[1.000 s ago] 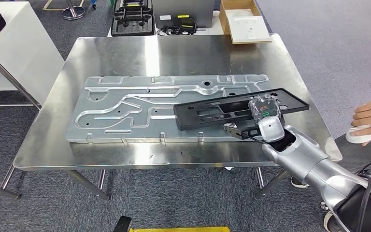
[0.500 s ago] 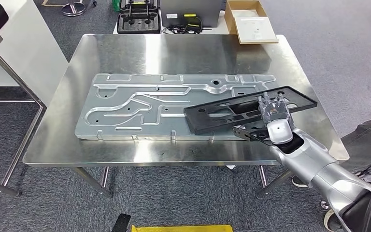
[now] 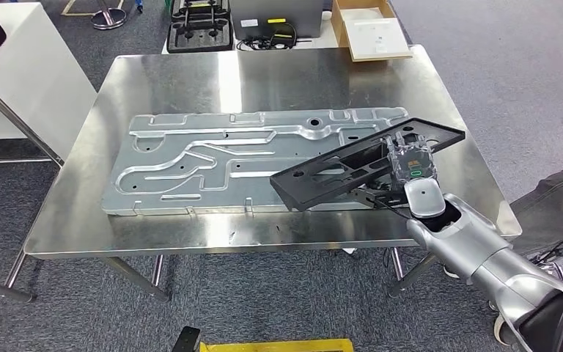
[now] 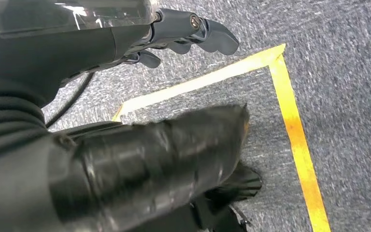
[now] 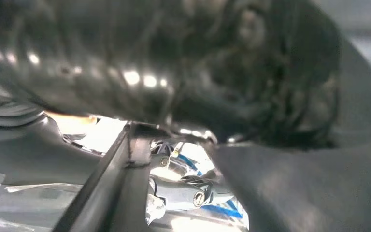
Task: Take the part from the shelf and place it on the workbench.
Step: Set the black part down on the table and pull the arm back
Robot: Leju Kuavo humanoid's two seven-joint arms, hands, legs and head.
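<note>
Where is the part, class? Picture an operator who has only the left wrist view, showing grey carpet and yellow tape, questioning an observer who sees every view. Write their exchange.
Operator: Where is the part?
Observer: The right hand holds the black part over the workbench.
Operator: What lies under it?
Observer: A silver stamped panel; the part slants across its right end. I cannot tell whether they touch.
Operator: Anything past the bench?
Observer: A cardboard box beyond its far edge.
</note>
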